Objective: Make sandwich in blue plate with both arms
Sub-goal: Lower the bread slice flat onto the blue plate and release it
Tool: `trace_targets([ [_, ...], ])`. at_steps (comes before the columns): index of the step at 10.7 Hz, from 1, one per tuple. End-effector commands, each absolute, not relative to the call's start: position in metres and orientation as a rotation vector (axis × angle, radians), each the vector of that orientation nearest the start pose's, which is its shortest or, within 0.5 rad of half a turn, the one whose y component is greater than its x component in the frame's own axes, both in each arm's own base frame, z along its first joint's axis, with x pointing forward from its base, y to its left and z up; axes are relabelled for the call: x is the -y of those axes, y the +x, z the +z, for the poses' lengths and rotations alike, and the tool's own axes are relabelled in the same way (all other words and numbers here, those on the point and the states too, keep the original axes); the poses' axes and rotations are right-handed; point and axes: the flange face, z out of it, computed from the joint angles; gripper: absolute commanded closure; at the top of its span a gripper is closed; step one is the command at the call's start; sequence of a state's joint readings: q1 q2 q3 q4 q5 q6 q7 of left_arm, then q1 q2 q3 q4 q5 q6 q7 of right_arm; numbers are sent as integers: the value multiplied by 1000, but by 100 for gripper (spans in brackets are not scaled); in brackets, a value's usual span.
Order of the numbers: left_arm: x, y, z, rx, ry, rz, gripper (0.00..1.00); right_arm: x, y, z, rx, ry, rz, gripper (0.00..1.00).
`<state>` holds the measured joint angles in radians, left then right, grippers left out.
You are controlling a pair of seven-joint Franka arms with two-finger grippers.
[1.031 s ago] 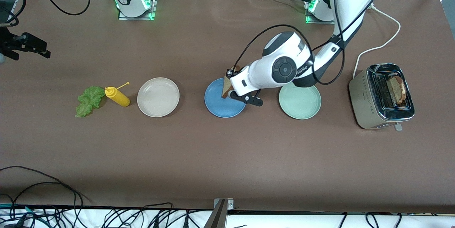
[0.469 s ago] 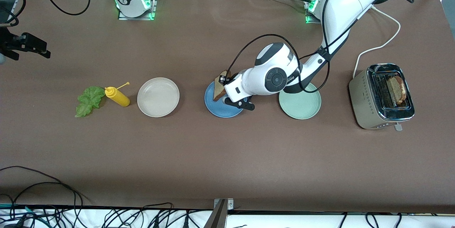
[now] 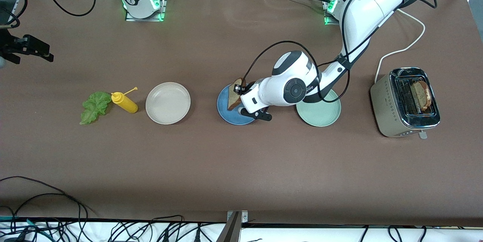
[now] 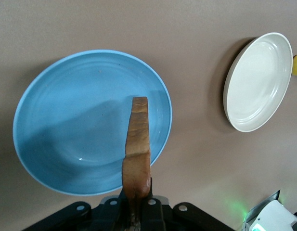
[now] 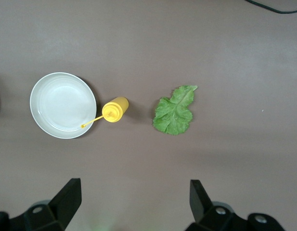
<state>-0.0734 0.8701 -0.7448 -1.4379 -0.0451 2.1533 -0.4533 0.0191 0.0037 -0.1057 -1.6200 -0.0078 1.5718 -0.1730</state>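
The left arm's black two-finger gripper (image 4: pixel 135 204) clamps a square brown bread slice (image 4: pixel 137 149) on edge over the round blue plate (image 3: pixel 225 111); released upright, it may topple onto the rim; the right gripper (image 5: pixel 134 204) waits, spread, above the ruffled green lettuce leaf (image 5: pixel 174 110).

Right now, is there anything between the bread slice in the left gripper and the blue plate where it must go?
Nothing visible is in the way. The left gripper is shut on the bread slice, held on edge directly over the blue plate, and the plate under it holds nothing. The right gripper waits, open, high above the lettuce leaf.
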Motion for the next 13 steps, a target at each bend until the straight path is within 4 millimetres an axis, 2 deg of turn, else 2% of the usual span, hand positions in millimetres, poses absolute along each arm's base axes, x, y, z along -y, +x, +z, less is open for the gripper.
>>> trace_targets([
  [1,446,585,270,-201,-3650,523,100,48,550,604,144,-3123,79,0],
  [4,448,588,265,-169,-3676,473,100,48,550,604,144,-3123,79,0],
  [5,446,589,264,-162,-3675,472,97,48,550,604,144,-3123,79,0],
  [7,446,589,263,-171,-3669,467,83,48,550,604,144,-3122,82,0],
  [8,444,588,263,-172,-3665,476,81,48,550,604,144,-3122,82,0],
  [10,441,588,264,-161,-3657,482,65,48,550,604,144,-3122,82,0],
  [11,438,591,267,-129,-3659,476,53,47,550,604,148,-3122,82,0],
  [12,431,595,272,-136,-3639,458,48,48,550,604,144,-3122,82,0],
  [13,427,592,278,-154,-3610,491,47,48,550,604,146,-3122,82,0],
])
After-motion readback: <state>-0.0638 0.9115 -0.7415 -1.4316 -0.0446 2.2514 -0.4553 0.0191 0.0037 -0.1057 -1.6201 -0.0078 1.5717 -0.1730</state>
